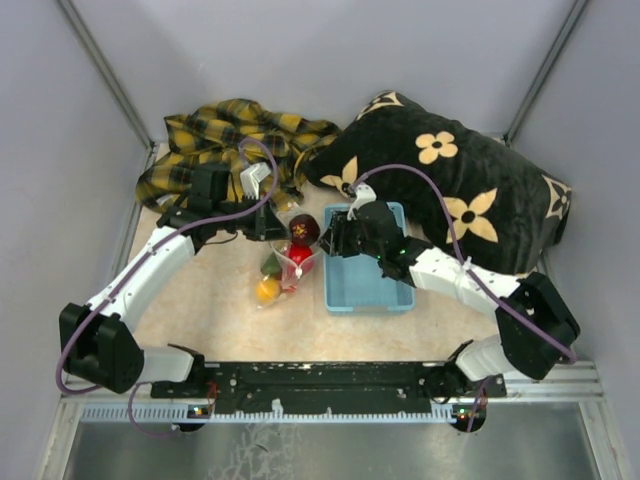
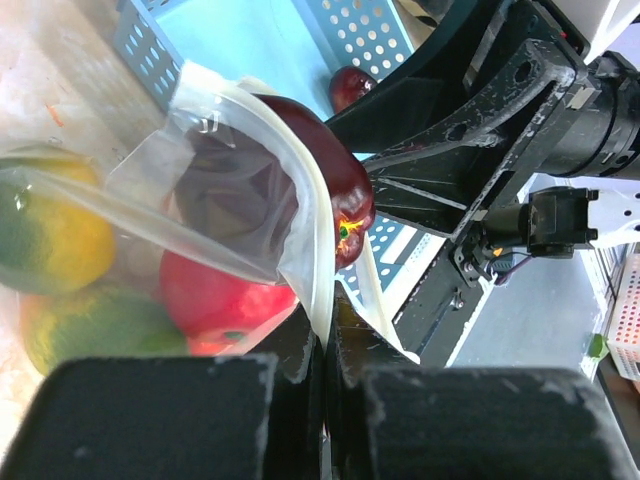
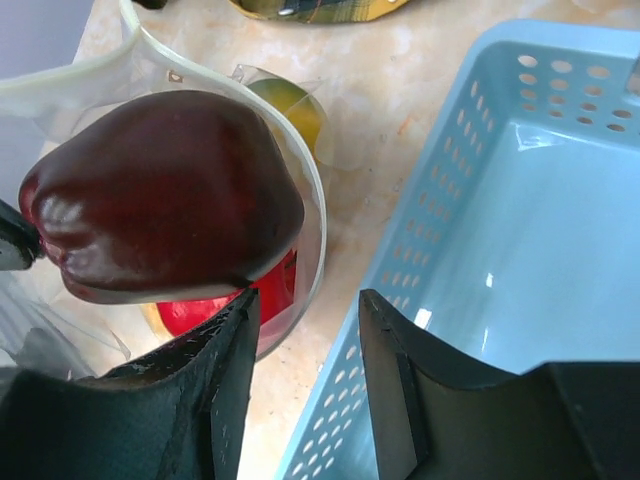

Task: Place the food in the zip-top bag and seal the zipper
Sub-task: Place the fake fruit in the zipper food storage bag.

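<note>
Left end effector [image 2: 325, 375] pinched shut on the zip-top bag [image 2: 200, 170] at its whitish zipper rim [image 2: 310, 240], holding the mouth agape well above the worktop [image 3: 400, 130]. Right end effector [image 3: 305, 320], jaws apart and empty, sits beside the dark maroon fruit [image 3: 165, 190] lodged in the mouth. The fruit should be nudged fully inside before sealing. No legible writing.

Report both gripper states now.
Left gripper: closed on the zip-top bag's edge.
Right gripper: open, holding nothing, beside the maroon fruit.
</note>
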`<action>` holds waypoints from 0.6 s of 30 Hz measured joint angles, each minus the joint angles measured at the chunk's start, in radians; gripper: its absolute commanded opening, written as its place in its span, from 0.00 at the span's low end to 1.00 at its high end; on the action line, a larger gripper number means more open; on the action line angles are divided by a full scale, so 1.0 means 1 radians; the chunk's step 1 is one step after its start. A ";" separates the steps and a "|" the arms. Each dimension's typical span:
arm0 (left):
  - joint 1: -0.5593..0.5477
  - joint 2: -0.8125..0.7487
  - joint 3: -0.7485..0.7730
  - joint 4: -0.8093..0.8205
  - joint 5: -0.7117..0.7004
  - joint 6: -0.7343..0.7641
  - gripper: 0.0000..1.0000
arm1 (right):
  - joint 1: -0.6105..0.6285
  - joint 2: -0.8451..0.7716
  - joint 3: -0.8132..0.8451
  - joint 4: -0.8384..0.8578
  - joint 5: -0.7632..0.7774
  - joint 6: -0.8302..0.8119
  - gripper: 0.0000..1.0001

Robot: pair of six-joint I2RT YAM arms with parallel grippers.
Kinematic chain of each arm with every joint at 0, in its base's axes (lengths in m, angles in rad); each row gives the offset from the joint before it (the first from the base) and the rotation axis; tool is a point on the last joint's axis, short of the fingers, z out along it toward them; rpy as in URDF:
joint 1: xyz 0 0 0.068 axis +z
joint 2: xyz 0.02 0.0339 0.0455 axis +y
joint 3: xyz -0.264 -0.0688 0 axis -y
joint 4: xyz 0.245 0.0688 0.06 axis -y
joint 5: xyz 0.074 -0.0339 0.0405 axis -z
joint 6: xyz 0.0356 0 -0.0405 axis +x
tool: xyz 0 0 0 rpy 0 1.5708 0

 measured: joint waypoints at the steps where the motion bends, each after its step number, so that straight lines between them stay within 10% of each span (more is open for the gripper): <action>1: 0.000 0.000 0.000 0.000 0.001 0.000 0.00 | 0.000 0.012 0.010 -0.001 -0.006 -0.003 0.42; 10: 0.000 0.000 0.000 0.000 0.006 0.000 0.00 | 0.000 0.061 0.095 -0.051 -0.026 -0.045 0.00; 18: 0.000 0.000 0.002 -0.012 -0.042 0.015 0.00 | 0.000 0.048 0.192 -0.188 0.029 -0.131 0.00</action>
